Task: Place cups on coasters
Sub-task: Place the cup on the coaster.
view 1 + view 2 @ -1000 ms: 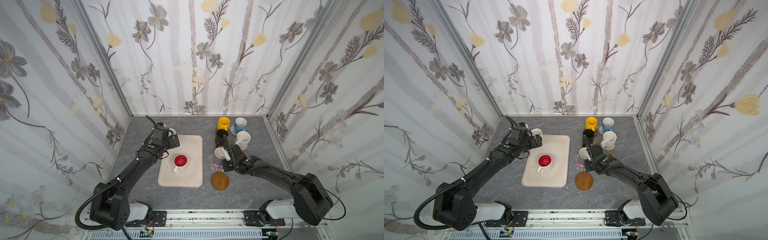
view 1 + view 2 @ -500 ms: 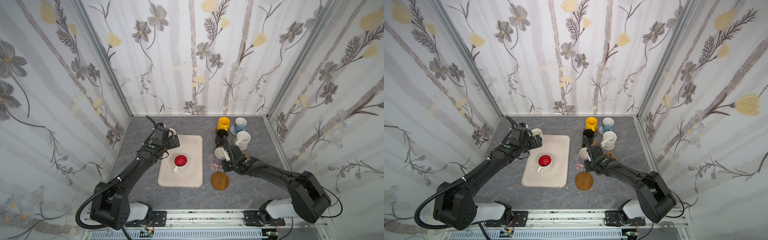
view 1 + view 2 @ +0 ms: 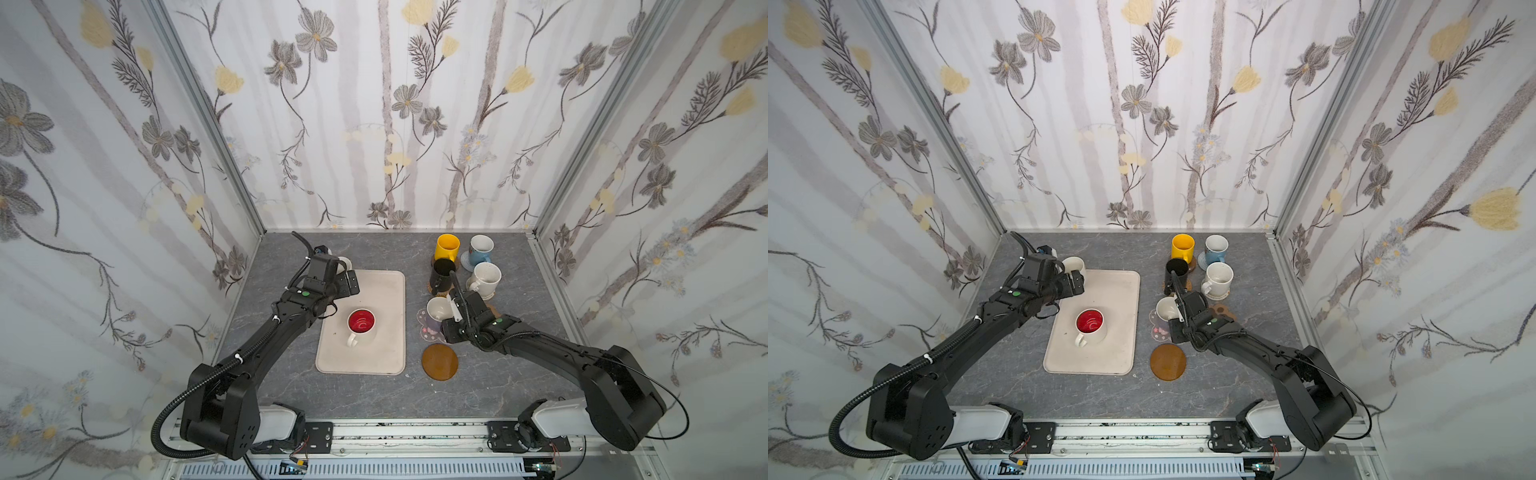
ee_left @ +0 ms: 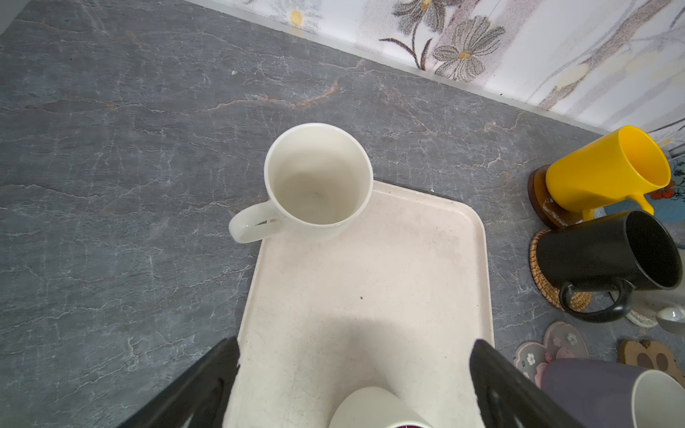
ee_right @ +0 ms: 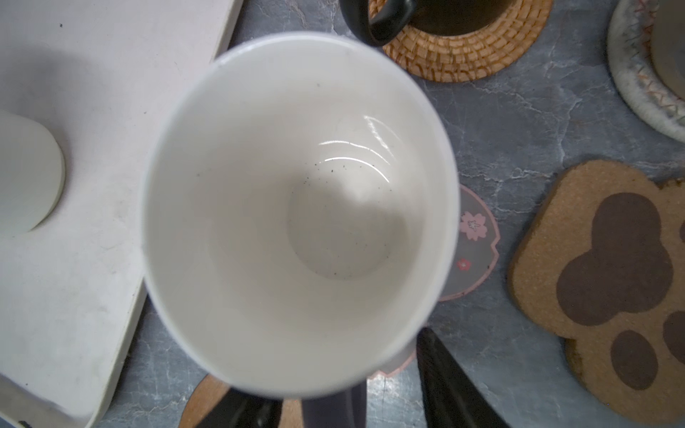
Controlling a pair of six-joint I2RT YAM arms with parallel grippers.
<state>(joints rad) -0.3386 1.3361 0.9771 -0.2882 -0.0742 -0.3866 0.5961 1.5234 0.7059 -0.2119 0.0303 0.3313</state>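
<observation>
— How many of each are counted?

— Seven cups are counted. A yellow mug, a black mug, a blue-patterned mug and a speckled white mug are grouped at the far right, each set on its own coaster. A lavender mug is stood on the clear flower coaster. A red-lined mug is placed on the beige tray, and a plain white mug is found at the tray's far left corner. Seven coasters are made out; only the brown disc and the paw coaster are left bare.

— What is hidden?

— In both top views the paw coaster is largely covered by the right arm, and the plain white mug is half hidden behind the left gripper.

— How are the arms posed?

— The left arm is stretched over the tray's far left corner, its fingers spread wide with nothing between them. The right gripper is lowered at the lavender mug; the handle is straddled by parted fingers, and a gap is seen beside one.
</observation>
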